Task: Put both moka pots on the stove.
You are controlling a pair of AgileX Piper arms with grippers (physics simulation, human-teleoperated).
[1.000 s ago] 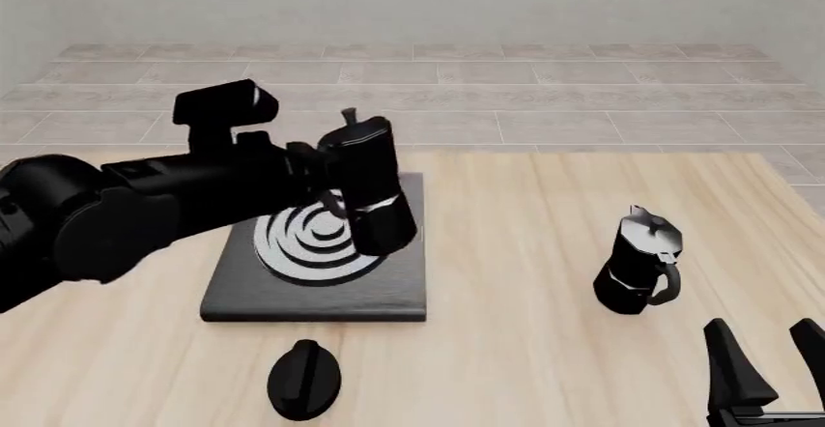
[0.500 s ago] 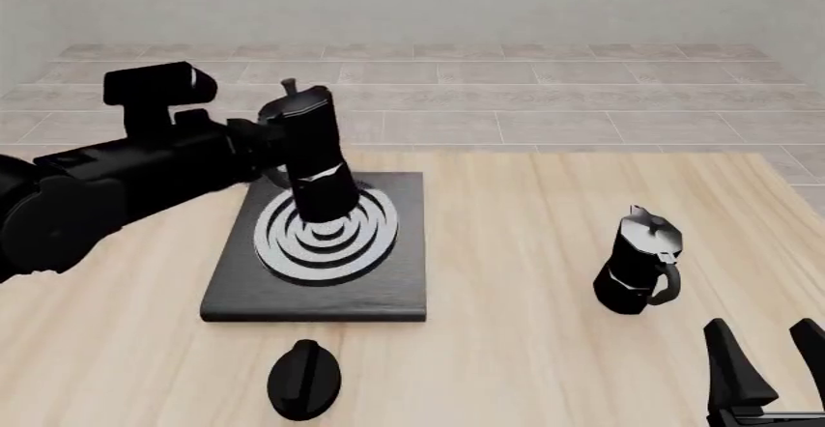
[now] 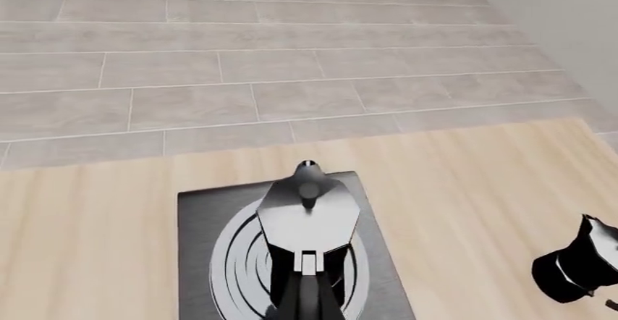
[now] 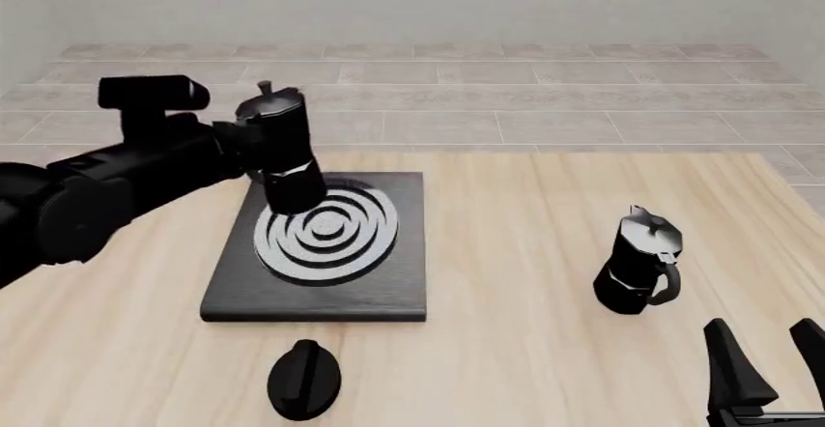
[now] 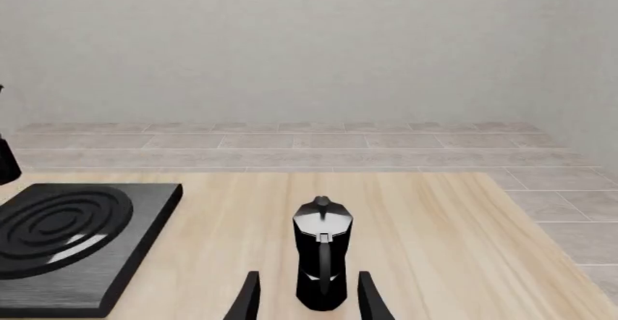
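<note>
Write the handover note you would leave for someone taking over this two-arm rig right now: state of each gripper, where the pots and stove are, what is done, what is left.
Left gripper: shut on the first moka pot, held tilted in the air over the far left part of the stove; not set down yet.
Right gripper: jaws open, empty, low at the near right of the table, lined up behind the second moka pot.
Second moka pot stands upright on the table, right of the stove, untouched.
Done: first pot lifted and brought over the stove.
Left: lower and release it on the burner; then grasp and place the second pot.
</note>
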